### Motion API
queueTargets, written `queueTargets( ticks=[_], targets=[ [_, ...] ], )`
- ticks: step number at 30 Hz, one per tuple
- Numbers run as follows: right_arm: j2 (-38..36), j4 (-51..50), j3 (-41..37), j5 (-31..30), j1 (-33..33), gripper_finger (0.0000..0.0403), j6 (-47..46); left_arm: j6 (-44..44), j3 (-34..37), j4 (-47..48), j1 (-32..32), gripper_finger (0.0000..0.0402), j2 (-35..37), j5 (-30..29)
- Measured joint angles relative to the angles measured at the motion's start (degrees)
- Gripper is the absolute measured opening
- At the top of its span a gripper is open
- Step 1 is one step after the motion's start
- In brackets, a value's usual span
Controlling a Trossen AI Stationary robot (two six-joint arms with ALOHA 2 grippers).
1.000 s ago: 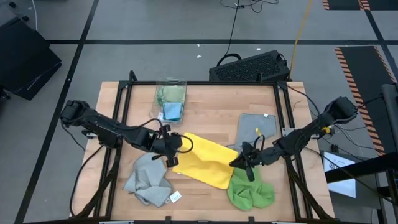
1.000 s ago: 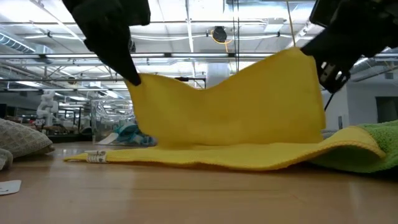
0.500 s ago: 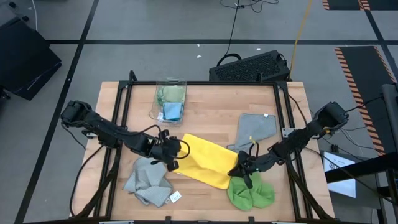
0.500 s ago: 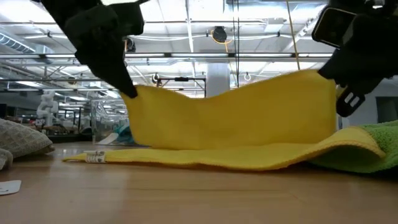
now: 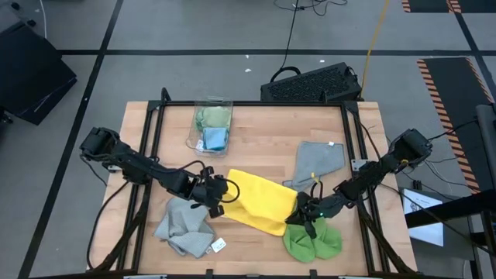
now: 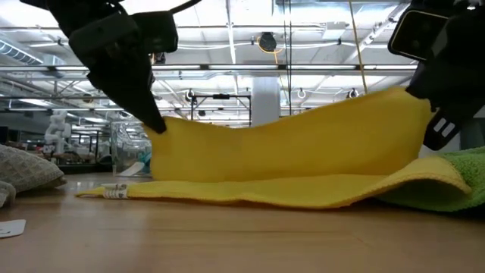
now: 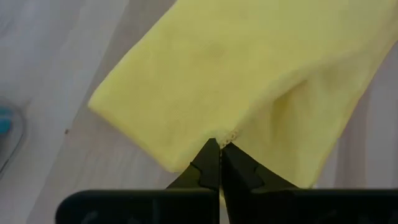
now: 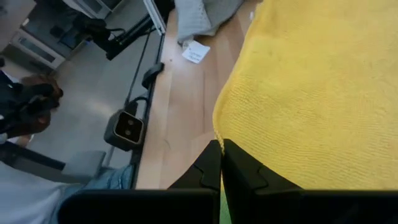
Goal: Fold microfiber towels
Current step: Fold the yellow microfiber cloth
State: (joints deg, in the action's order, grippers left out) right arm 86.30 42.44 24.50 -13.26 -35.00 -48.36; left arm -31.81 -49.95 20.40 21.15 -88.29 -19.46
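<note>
I see both pairs of fingers pinching the yellow towel [image 5: 260,201] mid-bench — left gripper [image 5: 219,200] at one lifted corner, right gripper [image 5: 301,215] at the other — its lower layer lying flat.

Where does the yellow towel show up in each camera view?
High view: yellow towel at table centre, between both arms.
Low view: fills the middle, held up at two corners.
Left wrist view: ahead of the left claw.
Right wrist view: beside the right claw.
Shared landmark: bright green towel.
</note>
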Motion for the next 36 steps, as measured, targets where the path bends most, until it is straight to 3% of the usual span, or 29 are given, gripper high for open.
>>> queueTargets(
  ticks=[10, 19, 23, 28, 32, 36],
  targets=[
    [0.0, -0.8, 1.7, -0.1, 0.0, 0.0003, 2.5, -0.8, 0.0, 1.8, 0.0, 0.0004, 0.0, -1.1],
    [0.0, -0.7, 1.8, -0.3, -1.3, 0.0060, 2.7, -2.3, 0.0, 2.1, 0.2, 0.0029, 0.0, -0.1],
    [0.0, -0.7, 1.8, -0.3, -2.4, 0.0100, 2.6, -1.7, 0.0, 2.1, 0.3, 0.0057, 0.0, 2.3],
    [-0.3, -0.9, 1.8, -0.2, -3.0, 0.0155, 1.7, -1.5, 0.0, 1.7, 0.4, 0.0123, -0.1, 3.9],
    [-0.9, -0.7, 1.8, -0.5, -3.5, 0.0181, 0.5, 2.6, 0.0, -5.7, 1.1, 0.0166, 0.0, 5.8],
    [-1.0, -5.4, 4.2, -4.7, -5.8, 0.0184, 0.6, 13.5, -0.3, -23.7, 4.4, 0.0181, -0.5, 3.6]
  ],
)
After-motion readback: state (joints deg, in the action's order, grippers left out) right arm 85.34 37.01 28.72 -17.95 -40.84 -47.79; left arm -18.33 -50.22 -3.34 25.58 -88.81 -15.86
